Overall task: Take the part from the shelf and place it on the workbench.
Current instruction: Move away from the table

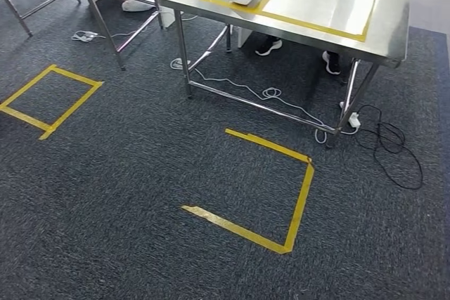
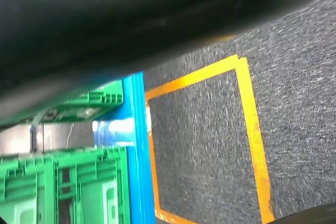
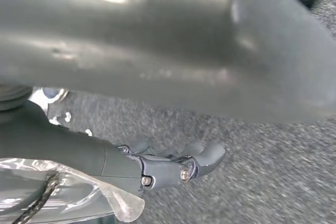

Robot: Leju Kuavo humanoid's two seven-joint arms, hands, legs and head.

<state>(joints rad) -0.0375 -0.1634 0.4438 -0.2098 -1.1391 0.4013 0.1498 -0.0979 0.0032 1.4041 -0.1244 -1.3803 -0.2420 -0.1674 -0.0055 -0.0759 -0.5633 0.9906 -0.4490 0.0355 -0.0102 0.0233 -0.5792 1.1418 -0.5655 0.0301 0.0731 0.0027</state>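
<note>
even overhead light; glare on the steel workbench [image 1: 318,5]; both wrist views motion-blurred, near surfaces out of focus.

The right hand [image 3: 174,163] is dark grey, with a smooth matt shell over the palm and slim, lighter fingers [image 3: 210,153] that end in rounded, flattened tips. Two small silver screws [image 3: 185,174] sit in the side of the hand, one at the base of a finger and one further back. Behind the hand, clear plastic film [image 3: 107,195] wraps the wrist, crinkled and glossy. A black braided cable [image 3: 41,198] runs under that film. A broad, smooth grey cover [image 3: 158,40] with soft highlights lies close to the camera, blurred.
</note>
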